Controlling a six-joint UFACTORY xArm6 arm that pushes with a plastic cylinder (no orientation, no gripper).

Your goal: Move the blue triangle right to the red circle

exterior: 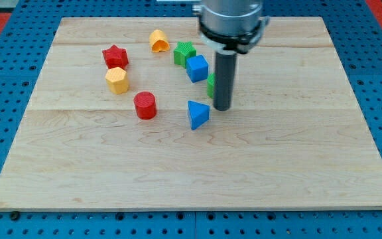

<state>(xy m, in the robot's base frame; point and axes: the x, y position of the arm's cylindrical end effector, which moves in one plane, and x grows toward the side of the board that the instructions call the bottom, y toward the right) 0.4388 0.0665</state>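
The blue triangle (197,114) lies near the board's middle. The red circle (145,105), a short red cylinder, stands to its left, with a clear gap between the two. My tip (222,108) rests on the board just right of the blue triangle and slightly above it in the view, close but apart from it. The rod hides most of a green block (211,85) behind it.
A blue cube (197,68) and a green star (185,52) sit above the triangle. A yellow arch-like block (158,40), a red star (115,56) and a yellow hexagon (117,79) lie at the upper left. The wooden board (191,179) sits on a blue pegboard.
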